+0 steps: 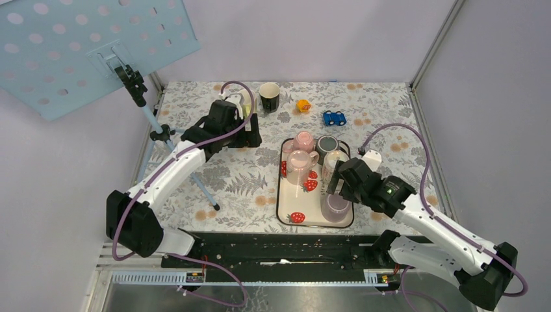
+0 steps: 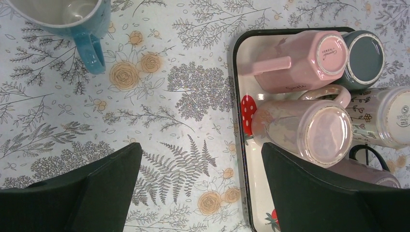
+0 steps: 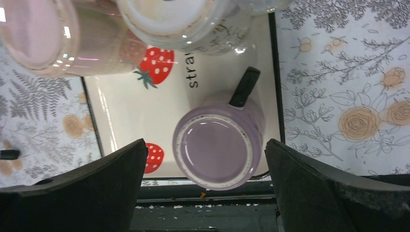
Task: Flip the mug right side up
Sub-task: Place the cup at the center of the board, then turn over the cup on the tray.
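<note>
A white strawberry tray (image 1: 279,195) holds several mugs standing upside down. The purple mug (image 3: 220,145) with a black handle stands base up at the tray's near right corner (image 1: 336,207). My right gripper (image 3: 205,145) hovers over it, open, one jaw on each side and clear of it; it also shows in the top view (image 1: 333,185). My left gripper (image 2: 200,150) is open and empty over the table just left of the tray (image 1: 255,133). Two pink mugs (image 2: 295,60) (image 2: 314,130), a grey one (image 2: 366,58) and a patterned one (image 2: 387,118) are also base up.
An upright blue mug (image 2: 72,19) stands on the table left of the tray. An upright black mug (image 1: 269,97), an orange toy (image 1: 303,104) and a blue toy car (image 1: 334,118) sit at the back. A tripod (image 1: 153,123) carrying a perforated panel stands at the left.
</note>
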